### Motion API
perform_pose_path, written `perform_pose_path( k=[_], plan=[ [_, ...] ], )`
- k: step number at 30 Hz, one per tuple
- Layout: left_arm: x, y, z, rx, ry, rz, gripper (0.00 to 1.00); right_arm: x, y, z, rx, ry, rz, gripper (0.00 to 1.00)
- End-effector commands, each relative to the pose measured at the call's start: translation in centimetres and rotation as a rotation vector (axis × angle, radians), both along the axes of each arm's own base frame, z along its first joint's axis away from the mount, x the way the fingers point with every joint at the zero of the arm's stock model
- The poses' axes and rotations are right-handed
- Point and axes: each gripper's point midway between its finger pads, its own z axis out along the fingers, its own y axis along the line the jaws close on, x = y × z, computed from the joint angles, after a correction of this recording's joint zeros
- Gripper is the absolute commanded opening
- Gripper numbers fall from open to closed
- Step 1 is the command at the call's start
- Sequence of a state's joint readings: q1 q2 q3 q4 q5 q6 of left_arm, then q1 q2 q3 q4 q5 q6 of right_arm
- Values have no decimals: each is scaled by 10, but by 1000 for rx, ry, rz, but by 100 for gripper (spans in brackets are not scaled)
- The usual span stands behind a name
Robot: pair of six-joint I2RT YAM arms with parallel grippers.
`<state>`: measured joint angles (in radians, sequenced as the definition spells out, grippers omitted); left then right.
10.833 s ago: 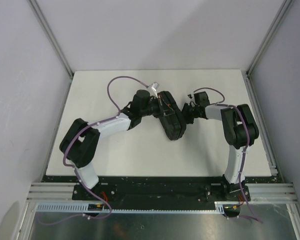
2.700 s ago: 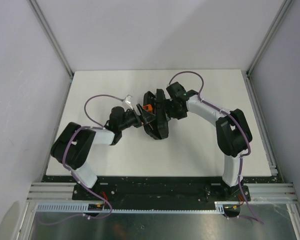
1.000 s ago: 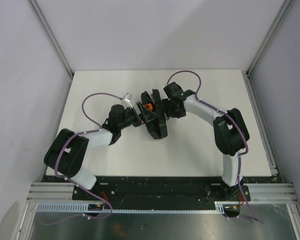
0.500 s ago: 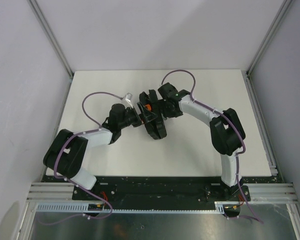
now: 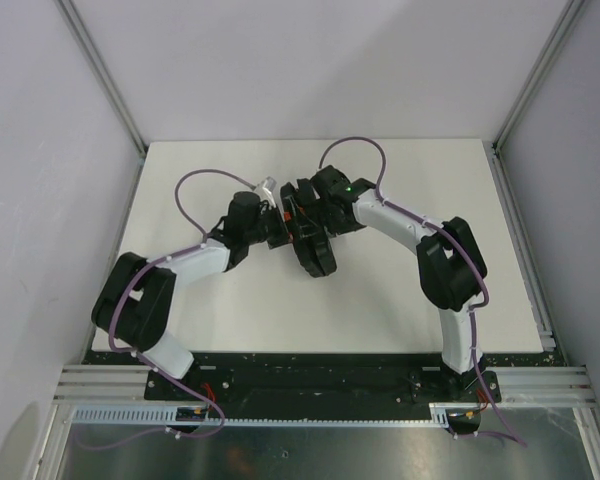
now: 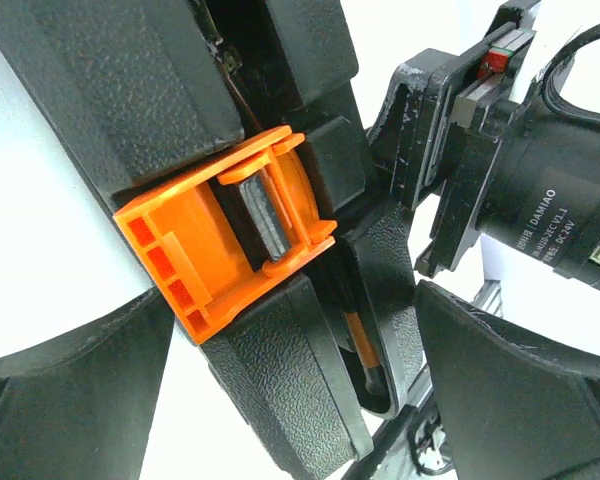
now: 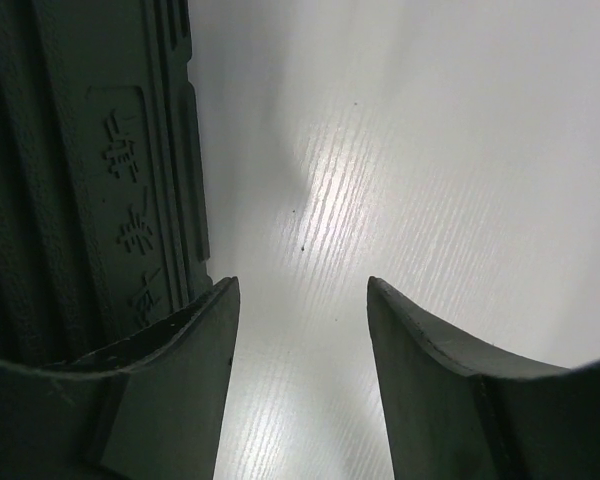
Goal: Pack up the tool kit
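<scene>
The tool kit's black case stands on edge mid-table, its two halves slightly ajar. The orange latch hangs unfastened on the rim facing the left wrist camera. Inside the gap shows a tool with an orange shaft. My left gripper is open wide, its fingers either side of the case's latch edge with gaps showing. My right gripper is open over bare table, with nothing between its fingers. Its left finger lies beside the case's textured outer shell.
The white table is ringed by grey walls and metal frame rails. Purple cables loop above both wrists. The right arm's wrist stands just behind the case in the left wrist view.
My left gripper has moved left and down against the case's latch side. My right arm has slid left along the case's far side, and the case has shifted slightly.
</scene>
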<state>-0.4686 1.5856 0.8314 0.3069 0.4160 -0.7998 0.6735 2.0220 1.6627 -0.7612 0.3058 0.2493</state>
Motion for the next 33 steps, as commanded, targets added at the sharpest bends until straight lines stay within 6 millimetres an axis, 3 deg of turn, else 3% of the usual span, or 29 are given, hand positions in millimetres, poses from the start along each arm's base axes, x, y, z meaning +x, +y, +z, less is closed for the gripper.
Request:
perform_pose_path(
  k=[1,8,16,21,24,26,28,30,33],
  plan=[
    [-7,-58,110,-144,-356,-213,99,-46,104,10,223,54,259,59],
    [-6,-50,96,-59,-339,-202,99,-53,122,28,391,70,356,52],
    [-1,-48,83,6,-266,-183,97,-59,129,29,328,98,354,46],
    [-2,-44,79,40,-251,-176,69,-56,125,29,333,95,316,46],
    [-2,-42,77,61,-248,-176,58,-52,122,32,392,113,285,45],
    [-2,-40,76,77,-240,-175,42,-50,122,36,438,116,279,45],
    [-2,-40,76,86,-233,-178,34,-48,121,39,472,114,278,46],
    [-1,-40,77,89,-233,-175,40,-47,120,40,496,119,274,46],
    [-1,-39,77,95,-229,-172,67,-44,119,42,537,134,269,46]
  ],
)
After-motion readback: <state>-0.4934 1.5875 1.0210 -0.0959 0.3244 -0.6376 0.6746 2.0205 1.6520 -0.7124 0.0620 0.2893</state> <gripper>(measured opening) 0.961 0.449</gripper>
